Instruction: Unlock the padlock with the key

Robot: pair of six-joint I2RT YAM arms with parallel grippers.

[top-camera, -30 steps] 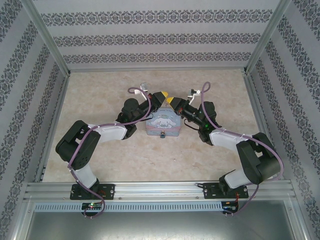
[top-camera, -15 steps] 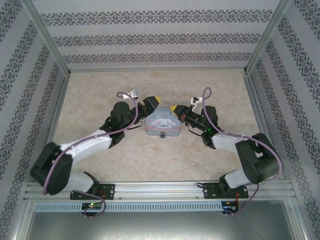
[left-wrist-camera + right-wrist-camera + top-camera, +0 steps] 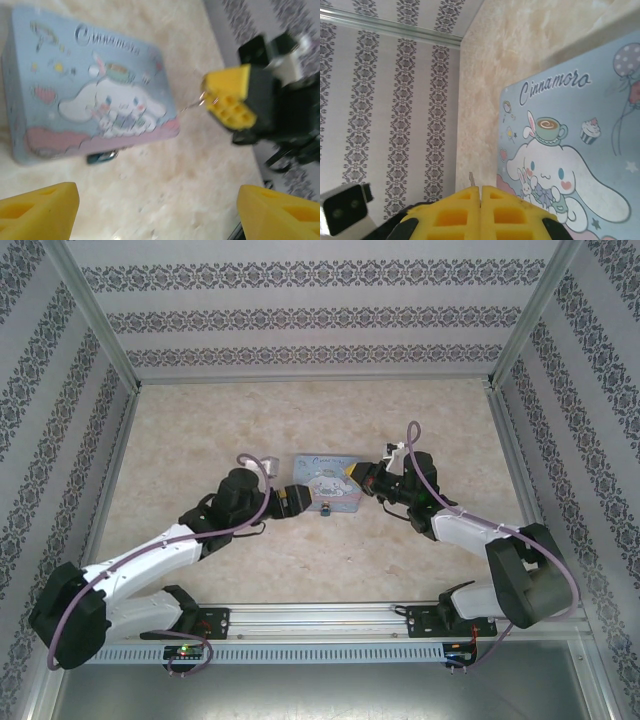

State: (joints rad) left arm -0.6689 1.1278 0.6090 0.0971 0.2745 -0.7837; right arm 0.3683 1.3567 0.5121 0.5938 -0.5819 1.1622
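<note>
The small teal padlock (image 3: 102,157) hangs at the front edge of the pastel-blue cartoon tin (image 3: 85,95), on its near side in the top view, padlock (image 3: 325,508). My right gripper (image 3: 480,192) is shut on the key, whose thin grey tip (image 3: 471,178) pokes out above the pads. It hovers at the tin's right corner, right gripper (image 3: 352,472); from the left wrist a thin wire loop (image 3: 192,104) dangles off its pads. My left gripper (image 3: 298,500) is open, hovering at the tin's near-left side, fingers (image 3: 40,210) spread wide with bare table between them.
The tin (image 3: 328,480) lies mid-table on the beige marbled top. Patterned walls (image 3: 60,390) and aluminium frame posts enclose the table on three sides. A rail (image 3: 320,620) runs along the near edge by the arm bases.
My left arm has swung out and down, taking its gripper from the tin's far-left corner to its near-left side. The right gripper has dropped slightly toward the tin's right corner.
</note>
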